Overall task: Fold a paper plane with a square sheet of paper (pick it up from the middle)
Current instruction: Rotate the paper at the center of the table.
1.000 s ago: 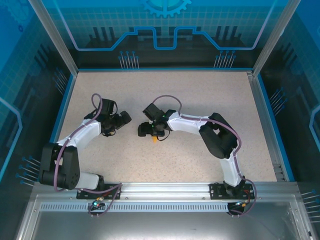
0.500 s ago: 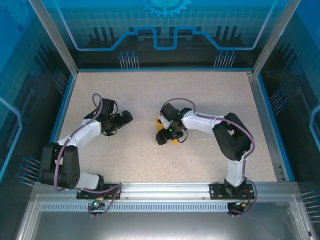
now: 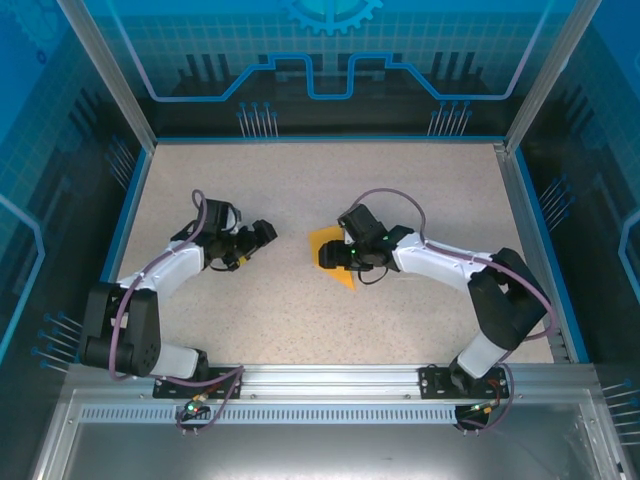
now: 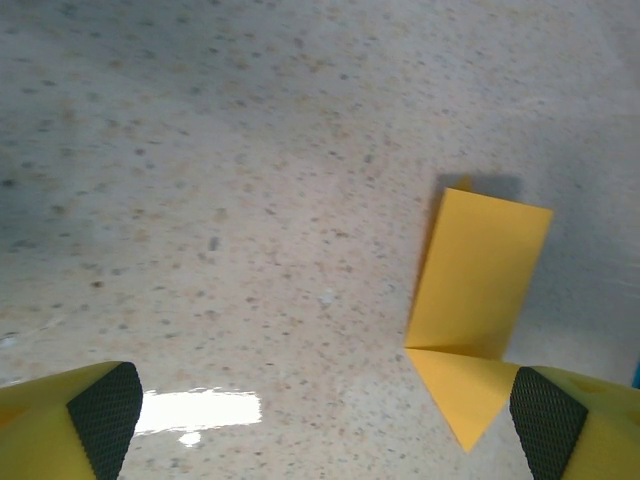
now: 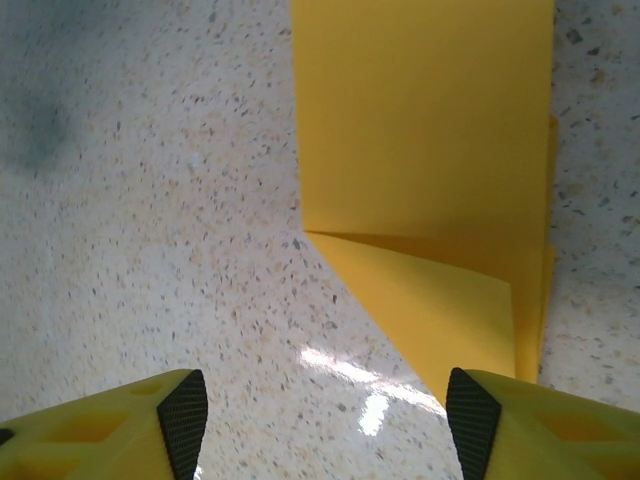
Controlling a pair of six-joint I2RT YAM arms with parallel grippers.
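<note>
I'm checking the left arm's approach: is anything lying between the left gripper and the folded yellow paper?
Nothing visible does. Bare speckled table separates the open left gripper from the folded yellow paper; the right gripper hovers at its far side.

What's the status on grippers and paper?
Both open: left gripper hovering apart from the paper, right gripper low over its pointed end. Paper partly folded, flat on table, unheld. Nothing in the way.

speckled beige table (image 3: 420, 190); partly folded orange-yellow paper (image 3: 322, 247) lies flat near centre.
</note>
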